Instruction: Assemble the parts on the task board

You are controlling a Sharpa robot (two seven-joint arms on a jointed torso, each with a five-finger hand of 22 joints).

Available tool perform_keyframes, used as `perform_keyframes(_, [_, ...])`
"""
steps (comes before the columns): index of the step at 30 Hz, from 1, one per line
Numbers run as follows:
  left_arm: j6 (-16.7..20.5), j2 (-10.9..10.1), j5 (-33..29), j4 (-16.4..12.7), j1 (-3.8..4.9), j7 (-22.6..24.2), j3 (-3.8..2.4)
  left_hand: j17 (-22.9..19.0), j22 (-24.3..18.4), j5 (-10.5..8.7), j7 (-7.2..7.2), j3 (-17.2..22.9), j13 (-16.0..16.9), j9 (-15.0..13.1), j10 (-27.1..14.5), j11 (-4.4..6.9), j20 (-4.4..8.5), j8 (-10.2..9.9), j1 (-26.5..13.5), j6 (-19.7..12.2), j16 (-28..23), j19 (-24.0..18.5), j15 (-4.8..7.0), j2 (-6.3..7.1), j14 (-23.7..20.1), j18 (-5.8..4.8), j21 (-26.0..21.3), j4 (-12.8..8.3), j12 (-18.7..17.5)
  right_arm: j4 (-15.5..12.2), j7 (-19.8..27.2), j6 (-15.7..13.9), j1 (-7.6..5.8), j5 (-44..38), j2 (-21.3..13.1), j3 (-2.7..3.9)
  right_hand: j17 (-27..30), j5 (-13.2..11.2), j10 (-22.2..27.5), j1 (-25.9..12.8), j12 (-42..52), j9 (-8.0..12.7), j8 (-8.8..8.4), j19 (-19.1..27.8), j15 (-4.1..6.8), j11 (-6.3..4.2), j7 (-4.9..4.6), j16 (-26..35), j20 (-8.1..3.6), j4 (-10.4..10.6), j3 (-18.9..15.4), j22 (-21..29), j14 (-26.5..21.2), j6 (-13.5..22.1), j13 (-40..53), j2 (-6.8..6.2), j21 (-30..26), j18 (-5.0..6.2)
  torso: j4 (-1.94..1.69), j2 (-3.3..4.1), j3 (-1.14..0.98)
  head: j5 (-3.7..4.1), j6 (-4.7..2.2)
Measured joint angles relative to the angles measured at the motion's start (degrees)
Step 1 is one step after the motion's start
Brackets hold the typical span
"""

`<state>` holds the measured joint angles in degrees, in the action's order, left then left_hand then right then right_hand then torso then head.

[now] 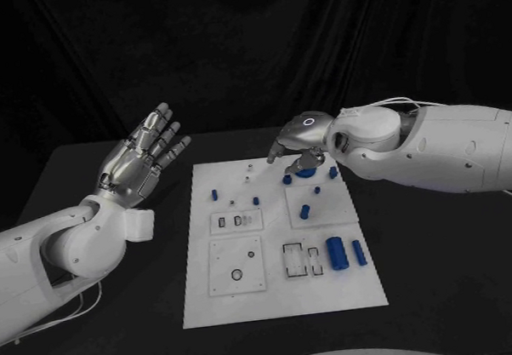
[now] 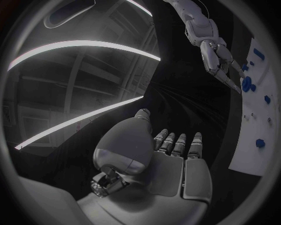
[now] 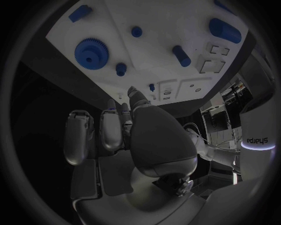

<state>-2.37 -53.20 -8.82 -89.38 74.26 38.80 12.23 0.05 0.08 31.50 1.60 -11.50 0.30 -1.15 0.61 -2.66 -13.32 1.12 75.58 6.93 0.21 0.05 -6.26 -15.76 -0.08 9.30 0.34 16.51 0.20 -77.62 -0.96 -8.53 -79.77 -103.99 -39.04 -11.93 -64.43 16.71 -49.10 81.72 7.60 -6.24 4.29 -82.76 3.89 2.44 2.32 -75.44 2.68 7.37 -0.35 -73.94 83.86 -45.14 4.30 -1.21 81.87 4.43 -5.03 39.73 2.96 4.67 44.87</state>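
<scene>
Board: white plate [image 1: 284,299] in the middle of the black table [image 1: 462,258], long side running near to far.
Gear: blue toothed wheel [image 3: 91,52] at the far right of the board, lying flat just under the right hand's fingertips.
Pegs: small blue pegs [image 1: 236,203] stand upright on the far half; two longer blue cylinders [image 1: 336,255] lie near the right edge on the near half, beside an open slot.
Right hand: [image 1: 302,138] hangs over the far right of the board, fingers pointing down toward the gear; from the wrist view its fingers look empty and apart, so I judge it released, holding nothing.
Left hand: [image 1: 143,159] raised off the table to the left of the board, palm flat, fingers straight and spread, holding nothing, well apart from any part.
Step in hand: probably reaching for the gear or a peg beside it.
How to do it well: come straight down, pinch the gear by its rim, lift clear of nearby pegs, and keep it level for seating.
Risk: knocking over a neighbouring peg.
</scene>
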Motion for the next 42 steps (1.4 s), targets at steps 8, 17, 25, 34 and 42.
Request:
perform_keyframes(8, [-0.4,-0.43,0.02,-0.49,0.0,0.0,0.0,0.0,0.04,0.13,0.14,0.16,0.06,-0.13,0.21,-0.2,0.0,0.29,0.0,0.56,0.0,0.0,0.0,0.0,0.0,0.0,0.0,-0.16,0.0,1.24,0.03,-0.2,1.03,1.01,0.55,0.04,0.08,3.05,-0.04,-0.38,1.4,-0.57,0.59,-0.02,0.0,0.01,-0.81,0.0,-0.02,-0.53,1.28,-0.19,0.0,-1.23,0.5,-0.38,0.0,0.01,-0.03,-0.21,0.15,0.07,0.34])
perform_keyframes(17, [-1.0,-0.45,0.03,-0.1,-0.02,0.01,0.01,0.01,0.19,0.12,0.57,0.16,0.06,-0.14,0.2,-0.2,-0.21,0.41,0.1,0.99,0.0,0.22,0.01,-0.1,0.0,0.01,0.0,-0.16,0.0,2.38,0.05,-0.45,2.09,1.76,0.96,0.02,0.3,7.0,-0.65,-0.66,2.98,-1.2,0.92,0.38,0.0,-0.23,-0.44,0.0,-0.02,-1.27,2.97,-0.29,0.0,-2.01,1.17,-1.31,-0.07,0.01,-0.16,-0.16,0.27,0.22,0.63])
perform_keyframes(25, [-1.38,-0.14,0.04,0.67,-0.04,0.01,0.01,0.02,0.19,0.27,0.63,0.32,0.05,-0.26,0.52,0.1,-0.21,0.75,0.34,1.71,0.0,0.22,0.01,-0.12,0.0,0.0,0.0,-0.01,0.2,3.79,0.3,-0.58,2.78,2.02,1.34,0.02,3.49,7.88,0.8,-0.53,3.05,-1.6,0.92,2.32,0.0,-0.24,-0.61,1.79,0.08,-1.77,4.1,2.47,0.0,-2.25,1.41,-2.18,-2.14,0.01,-0.15,-0.25,0.26,0.08,1.25])
perform_keyframes(34, [-1.46,-0.05,0.05,1.23,-0.05,0.02,0.01,0.04,0.18,0.97,0.03,0.63,0.05,-0.25,0.32,0.31,-0.21,0.75,0.95,1.26,0.0,0.21,0.01,-0.04,0.0,0.0,0.0,-0.32,0.19,5.24,0.89,-1.51,3.69,2.16,2.01,0.02,4.35,8.16,0.83,-0.53,4.21,-2.08,0.92,2.65,-0.22,-0.2,-1.03,2.21,0.15,-2.16,5.28,2.96,-0.22,-2.68,1.91,-2.18,-2.44,0.02,-0.16,-0.33,0.26,-0.1,1.87])
perform_keyframes(42, [-1.45,0.2,0.05,1.74,-0.06,0.02,0.01,0.05,0.18,1.44,0.03,0.79,0.04,-0.25,0.31,0.3,-0.21,0.75,0.95,1.26,0.0,0.21,0.01,-0.04,0.0,0.0,0.0,-0.48,0.19,6.4,1.4,-2.67,3.85,2.21,2.32,0.02,4.76,8.03,0.83,-0.58,5.55,-2.8,1.38,2.72,-0.43,-0.21,-1.22,2.21,0.08,-1.98,6.4,3.05,-0.43,-3.69,2.49,-2.23,-2.72,0.02,-0.16,-0.37,0.26,-0.27,2.3])
